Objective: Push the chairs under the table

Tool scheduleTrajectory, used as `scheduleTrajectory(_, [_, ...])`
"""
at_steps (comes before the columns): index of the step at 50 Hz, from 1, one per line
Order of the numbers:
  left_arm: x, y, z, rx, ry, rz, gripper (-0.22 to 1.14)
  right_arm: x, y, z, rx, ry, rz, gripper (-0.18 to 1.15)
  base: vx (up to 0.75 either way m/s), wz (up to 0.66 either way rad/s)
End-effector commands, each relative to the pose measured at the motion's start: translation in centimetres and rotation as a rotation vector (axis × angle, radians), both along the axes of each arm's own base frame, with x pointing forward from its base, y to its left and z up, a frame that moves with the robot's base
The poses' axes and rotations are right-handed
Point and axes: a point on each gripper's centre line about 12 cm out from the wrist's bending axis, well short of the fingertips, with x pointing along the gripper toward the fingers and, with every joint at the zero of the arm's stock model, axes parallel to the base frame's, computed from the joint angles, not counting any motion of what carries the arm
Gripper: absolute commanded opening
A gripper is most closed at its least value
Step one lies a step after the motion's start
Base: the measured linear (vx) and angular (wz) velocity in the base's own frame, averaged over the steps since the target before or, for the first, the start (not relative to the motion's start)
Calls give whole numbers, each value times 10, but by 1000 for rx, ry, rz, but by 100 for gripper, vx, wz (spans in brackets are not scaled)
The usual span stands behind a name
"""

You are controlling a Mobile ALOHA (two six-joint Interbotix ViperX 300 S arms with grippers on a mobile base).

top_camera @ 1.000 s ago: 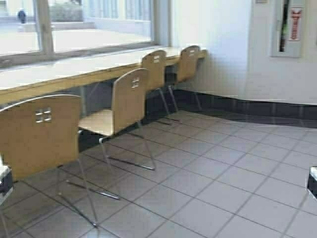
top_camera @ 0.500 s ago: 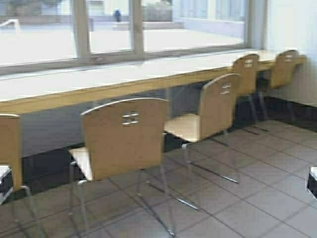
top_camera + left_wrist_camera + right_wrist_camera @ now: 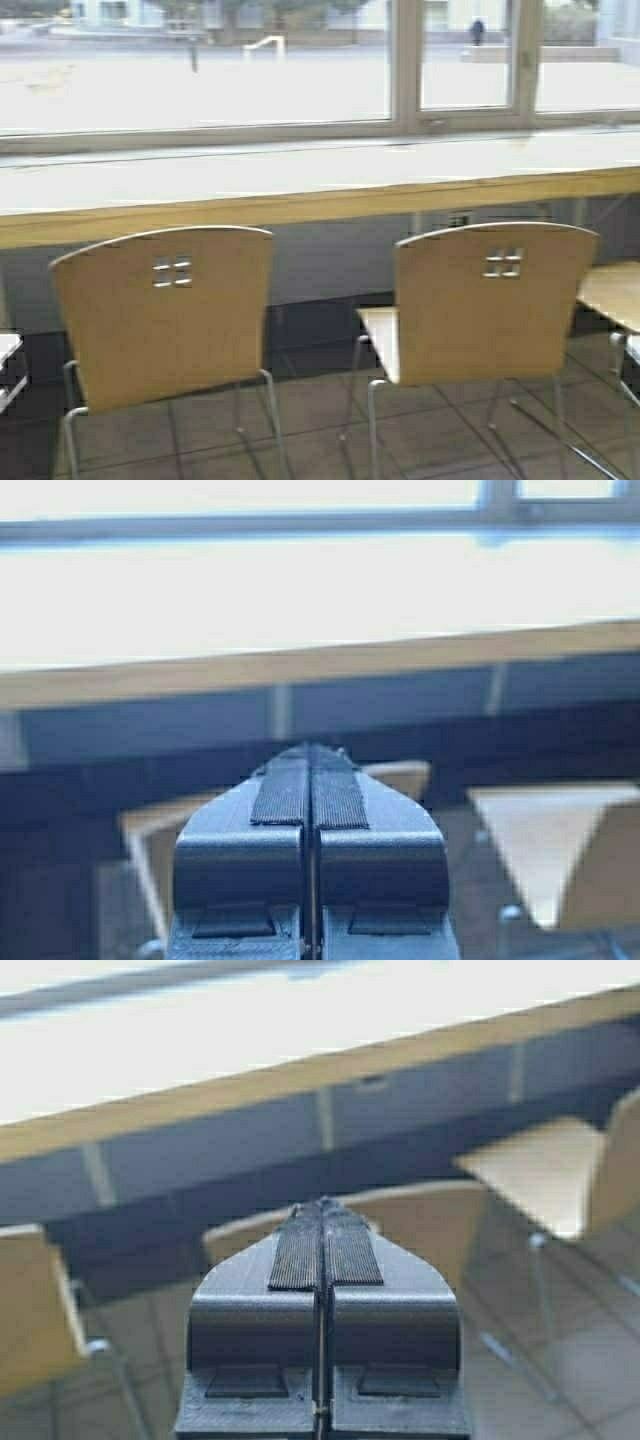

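Two tan plywood chairs stand with their backs toward me, pulled out from the table (image 3: pixel 300 205), a long light-wood top under the window. One chair (image 3: pixel 165 320) is on the left and the other chair (image 3: pixel 490 310) on the right. The seat of a third chair (image 3: pixel 612 292) shows at the right edge. My left gripper (image 3: pixel 310 748) is shut on nothing and points at a chair back (image 3: pixel 150 830) some way off. My right gripper (image 3: pixel 323 1203) is shut too, holding nothing, with a chair back (image 3: pixel 430 1230) beyond it and apart from it.
A wide window (image 3: pixel 300 70) runs behind the table. Dark wall panels (image 3: pixel 320 265) close the space under the top. Grey floor tiles (image 3: pixel 320 420) lie between me and the chairs. Parts of my arms show at the left edge (image 3: pixel 6 365) and right edge (image 3: pixel 632 350).
The robot has turned to its left: the whole scene has slid to the right. The wall corner has left the view. I now face the table and two chair backs squarely.
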Motion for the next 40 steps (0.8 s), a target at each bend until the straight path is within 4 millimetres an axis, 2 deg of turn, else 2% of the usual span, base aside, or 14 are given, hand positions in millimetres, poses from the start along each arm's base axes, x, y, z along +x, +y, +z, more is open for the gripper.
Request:
scheduleTrajectory(1, [3, 0, 8, 0, -21, 0, 3, 3, 0, 6, 5, -12, -2, 4, 23, 50])
scheduleTrajectory(7, [4, 0, 6, -11, -14, 0, 3, 2, 0, 3, 26, 12, -4, 4, 22, 43])
scheduleTrajectory(13, [14, -3, 0, -107, 30, -11, 3, 3, -1, 4, 88, 35, -13, 4, 23, 37])
scheduleTrajectory(22, [34, -28, -6, -282, 108, -98, 3, 6, 0, -6, 209, 115, -38, 4, 22, 26])
scheduleTrajectory(28, [48, -40, -7, -308, 143, -130, 3, 11, 9, -1, 322, 121, -20, 4, 24, 16])
scheduleTrajectory(34, [65, -50, -27, -324, 232, -135, 3, 21, 22, -1, 406, 162, 12, 4, 28, 11])
scheduleTrajectory(40, [82, -62, -62, -436, 369, -105, 3, 38, 39, -18, 444, 262, 35, 5, 26, 10])
